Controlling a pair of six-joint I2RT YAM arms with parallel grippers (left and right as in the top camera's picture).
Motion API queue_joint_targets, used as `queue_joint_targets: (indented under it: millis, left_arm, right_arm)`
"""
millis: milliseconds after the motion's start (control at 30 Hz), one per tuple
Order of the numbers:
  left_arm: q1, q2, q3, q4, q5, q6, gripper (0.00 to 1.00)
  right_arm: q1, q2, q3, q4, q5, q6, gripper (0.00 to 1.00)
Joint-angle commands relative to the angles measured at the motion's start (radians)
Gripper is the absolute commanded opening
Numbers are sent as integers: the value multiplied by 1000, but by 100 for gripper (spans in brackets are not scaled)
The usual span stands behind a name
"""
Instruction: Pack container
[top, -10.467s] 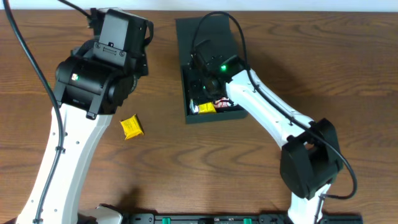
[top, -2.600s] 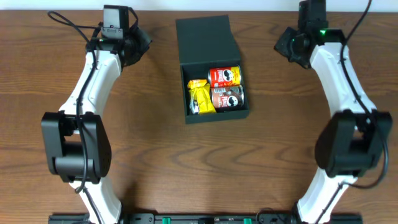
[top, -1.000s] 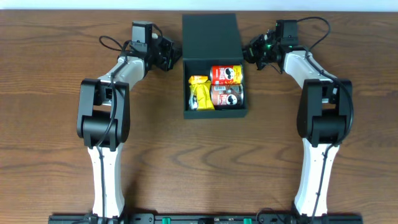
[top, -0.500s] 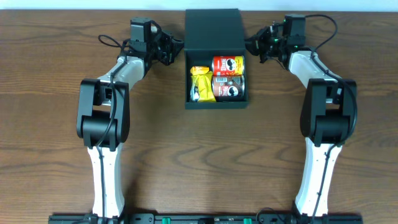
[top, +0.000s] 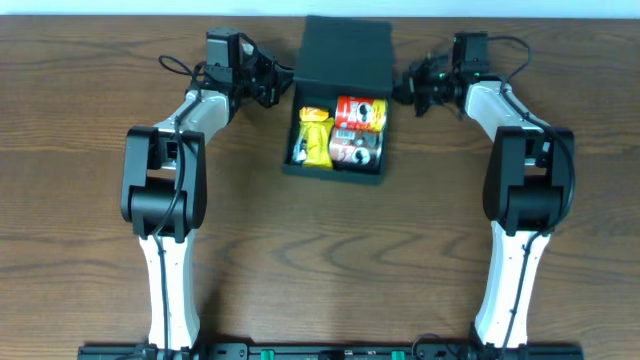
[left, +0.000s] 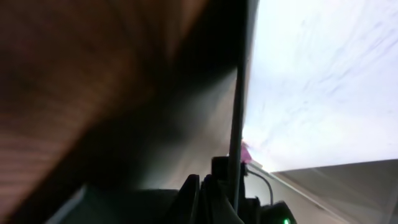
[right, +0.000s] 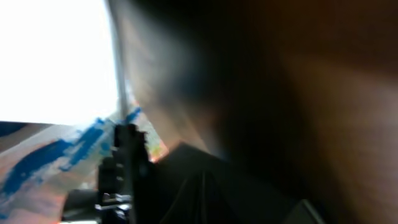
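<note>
The container (top: 337, 173), a dark square box, stands at the table's far middle with its flap lid (top: 345, 48) open behind it. Inside lie a yellow packet (top: 314, 141) on the left and two snack cans, one red (top: 361, 112) and one brownish (top: 355, 151). My left gripper (top: 284, 85) is shut and presses against the lid's left edge. Against the lid's right edge rests my right gripper (top: 404, 88), also shut. Both wrist views are blurred: the left gripper (left: 206, 198) and the right gripper (right: 205, 196) show dark fingers together beside the dark lid (left: 239, 93).
The wooden table (top: 320, 260) stretches toward the near edge in front of the box. Both arms reach along the table's far edge, with cables trailing behind them.
The lid is still open between the two shut grippers, behind the box. The box itself has shifted slightly left and turned a little.
</note>
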Motion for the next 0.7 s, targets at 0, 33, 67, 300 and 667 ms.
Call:
queue_joint_targets:
  millis: [0, 33, 67, 300, 667]
  left_arm:
    - [12, 7, 23, -112, 55, 110, 6]
    - [18, 7, 23, -159, 45, 149, 6]
    - [24, 7, 23, -205, 32, 190, 6]
    - [33, 6, 22, -402, -7, 340, 6]
    - [16, 6, 22, -664, 9, 493, 6]
  right_arm:
    - [11, -3, 0, -97, 5, -153, 2]
    - [9, -3, 0, -131, 25, -178, 2]
    - [5, -3, 0, -162, 45, -201, 1]
    - [-17, -3, 0, -275, 71, -274, 2]
    - [-35, -3, 0, -394, 123, -316, 2]
